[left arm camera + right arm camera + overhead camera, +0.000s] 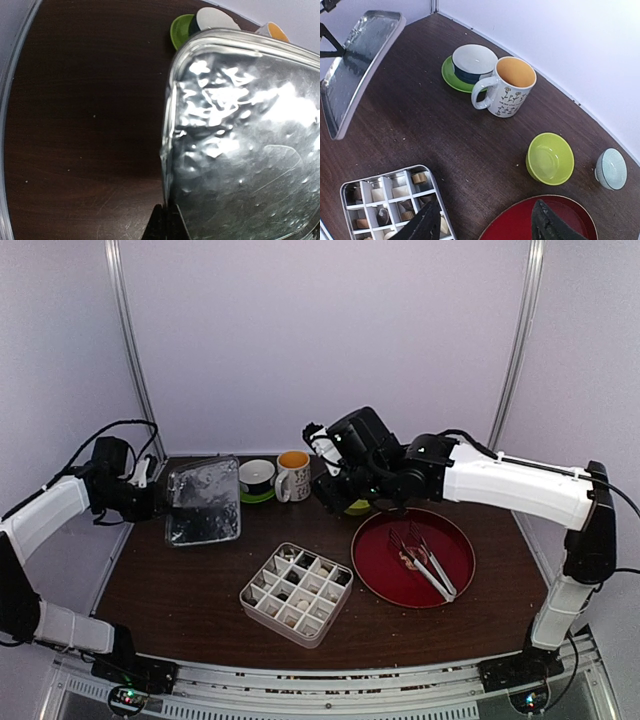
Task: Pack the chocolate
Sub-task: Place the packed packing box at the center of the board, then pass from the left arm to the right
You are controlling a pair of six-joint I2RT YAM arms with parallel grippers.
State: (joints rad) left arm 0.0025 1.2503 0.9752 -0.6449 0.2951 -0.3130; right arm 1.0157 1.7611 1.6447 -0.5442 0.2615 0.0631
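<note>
Overhead camera looked down from behind on the dark brown wooden table [190,590], left wrist camera close against a silvery rectangular lid [240,140], right wrist camera saw that lid from farther.

Metal lid [240,150] in left hand [167,225]

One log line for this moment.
left gripper: shut on lid, tilted | right gripper: open, empty | chocolates: in box | tongs: on red tray

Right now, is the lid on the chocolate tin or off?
Off. The left gripper holds the metal lid tilted, apart from the divided tin, whose compartments lie uncovered.
</note>
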